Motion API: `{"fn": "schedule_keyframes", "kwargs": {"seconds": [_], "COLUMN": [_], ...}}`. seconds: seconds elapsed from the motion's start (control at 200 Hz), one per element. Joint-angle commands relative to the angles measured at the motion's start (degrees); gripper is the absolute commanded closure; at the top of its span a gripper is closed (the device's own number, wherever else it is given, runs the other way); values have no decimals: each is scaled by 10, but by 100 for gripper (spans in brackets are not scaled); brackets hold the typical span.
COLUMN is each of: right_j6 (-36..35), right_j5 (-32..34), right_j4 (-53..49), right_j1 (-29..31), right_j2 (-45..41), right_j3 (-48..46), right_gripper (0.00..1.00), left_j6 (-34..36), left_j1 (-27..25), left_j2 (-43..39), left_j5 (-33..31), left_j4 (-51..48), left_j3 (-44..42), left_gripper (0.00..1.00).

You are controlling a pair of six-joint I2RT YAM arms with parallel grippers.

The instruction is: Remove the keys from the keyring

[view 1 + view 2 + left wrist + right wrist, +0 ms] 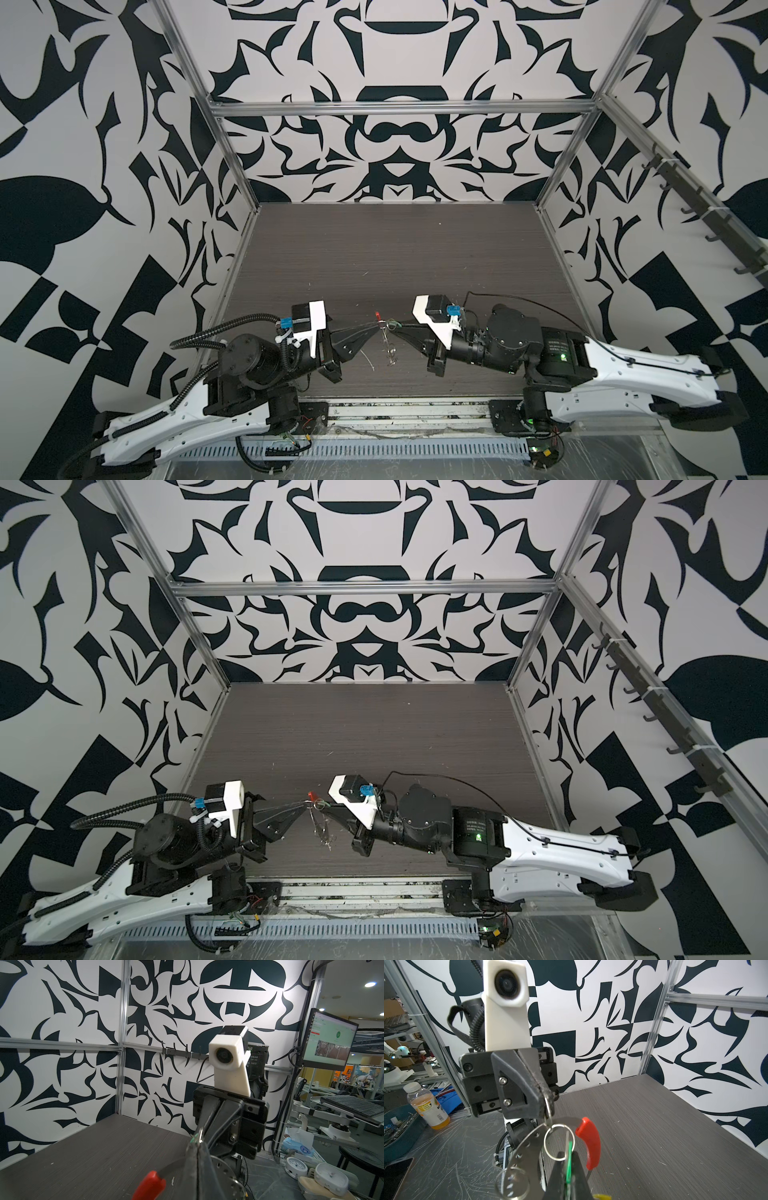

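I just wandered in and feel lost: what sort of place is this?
Probably a robotics lab's test cell: a left arm and right arm share a dark table inside an aluminium frame, with a monitor and keyboard outside it.

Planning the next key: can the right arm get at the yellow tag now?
Probably not yet: the right gripper is shut on the green tag, so it must let go first. The yellow tag lies close beside it, partly out of frame.
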Motion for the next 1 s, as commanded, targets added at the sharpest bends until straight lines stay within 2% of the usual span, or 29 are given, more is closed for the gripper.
{"fn": "schedule_keyframes", "kwargs": {"seconds": [0.0, 0.26, 0.445, 0.88, 0.995], "right_j6": [4, 19, 31, 32, 30], "right_j5": [14, 19, 20, 42, 96], "right_j4": [11, -4, -9, -22, -28], "right_j1": [4, 5, 8, 13, 13], "right_j2": [-17, -20, -10, -5, -13], "right_j3": [12, 22, 20, 9, 4], "right_gripper": [100, 100, 100, 100, 100], "left_j6": [-5, -6, -13, -8, -3], "left_j1": [-1, -1, -1, -1, -1], "left_j2": [-7, -9, -1, 14, 52], "left_j5": [5, -4, -53, -78, -114], "left_j4": [20, 23, 27, 38, 18], "left_j3": [-5, -6, -1, 6, 29], "left_gripper": [100, 100, 100, 100, 100]}}
